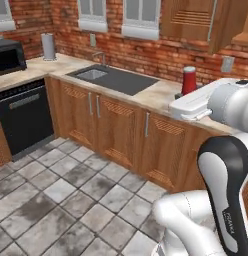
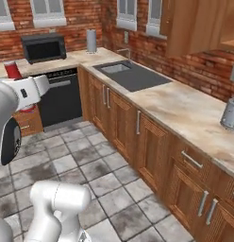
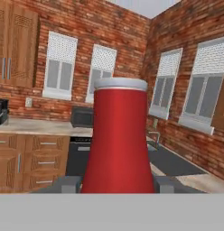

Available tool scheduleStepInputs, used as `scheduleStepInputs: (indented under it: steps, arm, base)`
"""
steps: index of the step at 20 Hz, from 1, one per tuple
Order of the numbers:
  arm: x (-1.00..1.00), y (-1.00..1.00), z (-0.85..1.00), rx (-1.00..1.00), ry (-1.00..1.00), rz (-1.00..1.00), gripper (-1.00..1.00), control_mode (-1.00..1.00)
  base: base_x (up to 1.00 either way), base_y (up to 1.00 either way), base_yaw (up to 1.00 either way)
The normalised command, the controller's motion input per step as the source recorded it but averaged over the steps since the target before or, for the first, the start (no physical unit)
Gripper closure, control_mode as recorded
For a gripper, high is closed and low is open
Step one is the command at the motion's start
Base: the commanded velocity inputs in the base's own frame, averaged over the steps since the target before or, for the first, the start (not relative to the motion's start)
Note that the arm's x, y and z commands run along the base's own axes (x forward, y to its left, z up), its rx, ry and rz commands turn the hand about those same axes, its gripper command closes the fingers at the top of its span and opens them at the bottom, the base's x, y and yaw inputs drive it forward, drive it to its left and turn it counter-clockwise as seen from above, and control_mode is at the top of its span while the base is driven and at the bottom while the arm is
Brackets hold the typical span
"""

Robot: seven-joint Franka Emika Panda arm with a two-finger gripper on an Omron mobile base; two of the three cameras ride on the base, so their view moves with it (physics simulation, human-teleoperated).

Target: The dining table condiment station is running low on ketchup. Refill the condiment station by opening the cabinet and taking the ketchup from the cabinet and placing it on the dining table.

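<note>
Ketchup [image 3: 119,135]: upright between gripper [image 3: 117,184] fingers, clamped at base, carried in air above open floor. Cabinet [image 1: 196,22]: door stands open. Judged progress: fetch done, bottle out of cabinet. Remaining: carry to dining table, set down, release. Sink [image 1: 113,79], microwave [image 2: 43,47] nearby.

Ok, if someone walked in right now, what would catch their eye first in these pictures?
First, the red ketchup bottle with its pale cap, held upright between the gripper's fingers and looming large in the hand view. Next, the white robot arm stretched out above the tiled floor in front of the marble counter. Then the dark sink set in that counter under the brick wall's windows.
</note>
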Motion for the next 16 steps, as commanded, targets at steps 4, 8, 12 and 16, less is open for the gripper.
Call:
scheduleStepInputs:
  steps: [4, 8, 12, 16]
  arm:
    - [0.0, 0.0, 0.0, 0.0, 0.0, 0.0, 1.0, 1.0]
    - [0.0, 0.0, 0.0, 0.0, 0.0, 0.0, 1.0, 1.0]
    - [0.0, 0.0, 0.0, 0.0, 0.0, 0.0, 1.0, 1.0]
    - [0.0, 0.0, 0.0, 0.0, 0.0, 0.0, 1.0, 1.0]
  base:
    - [-0.33, 0.33, 0.82]
    - [-0.36, 0.33, 0.83]
    - [-0.39, 0.34, 0.82]
    - [-0.48, 0.34, 0.79]
